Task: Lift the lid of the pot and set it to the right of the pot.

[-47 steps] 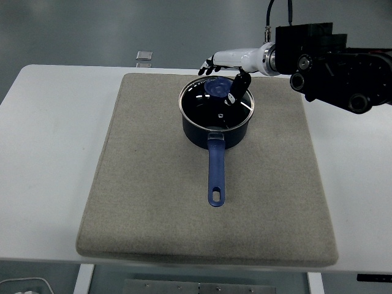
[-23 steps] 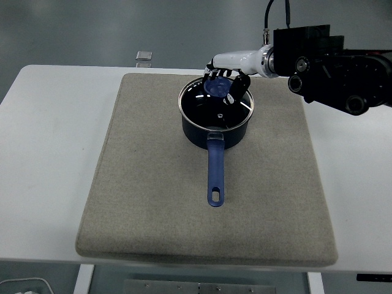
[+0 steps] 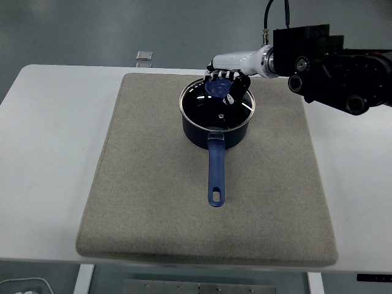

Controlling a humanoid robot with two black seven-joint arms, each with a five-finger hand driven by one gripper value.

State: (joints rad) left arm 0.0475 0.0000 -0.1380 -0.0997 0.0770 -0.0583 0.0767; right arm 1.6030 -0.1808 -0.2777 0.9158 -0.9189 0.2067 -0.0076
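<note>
Right hand (image 3: 224, 81) curls its fingers around the blue knob (image 3: 215, 89) of the lid (image 3: 217, 104) on a pot (image 3: 215, 121) near the mat's (image 3: 153, 202) far edge.

white table (image 3: 49, 122), grey mat (image 3: 153, 202) on it

The mat (image 3: 153, 202) is lying on the surface (image 3: 49, 153), and the pot (image 3: 215, 122) is sitting toward its far side, handle (image 3: 215, 174) pointing toward me. My right hand (image 3: 225, 78) is reaching in over the lid (image 3: 217, 104) on the pot, fingers (image 3: 215, 78) at its knob (image 3: 216, 89).
</note>
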